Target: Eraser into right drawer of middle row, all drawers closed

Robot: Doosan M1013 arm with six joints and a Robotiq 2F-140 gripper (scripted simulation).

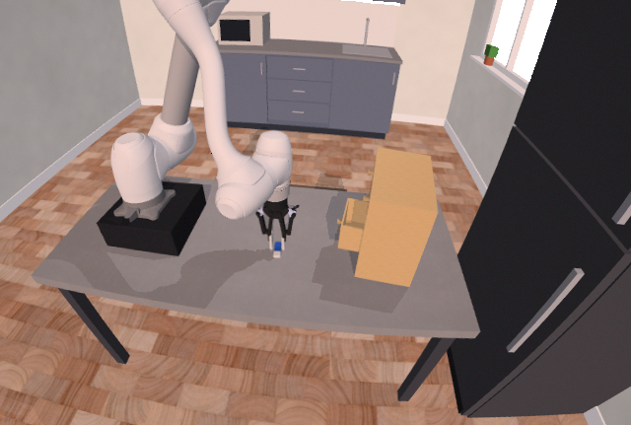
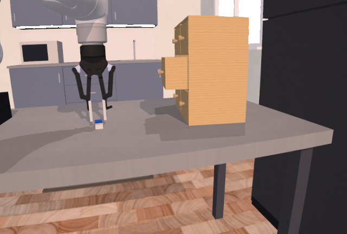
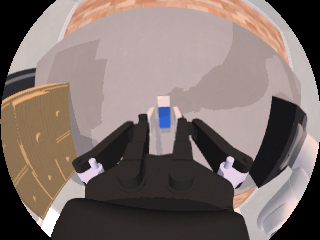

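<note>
While the eraser (image 2: 98, 124) lies on the table (image 2: 196, 144), the gripper (image 2: 97, 119) straddles it.
Fingers narrowly parted, holding nothing, pointing straight down from a vertical wrist; the white arm (image 1: 203, 63) arches back to its black base (image 1: 188, 229). Farther right, the chest (image 2: 218, 68) has one middle-row drawer (image 2: 175, 73) pulled out.
</note>
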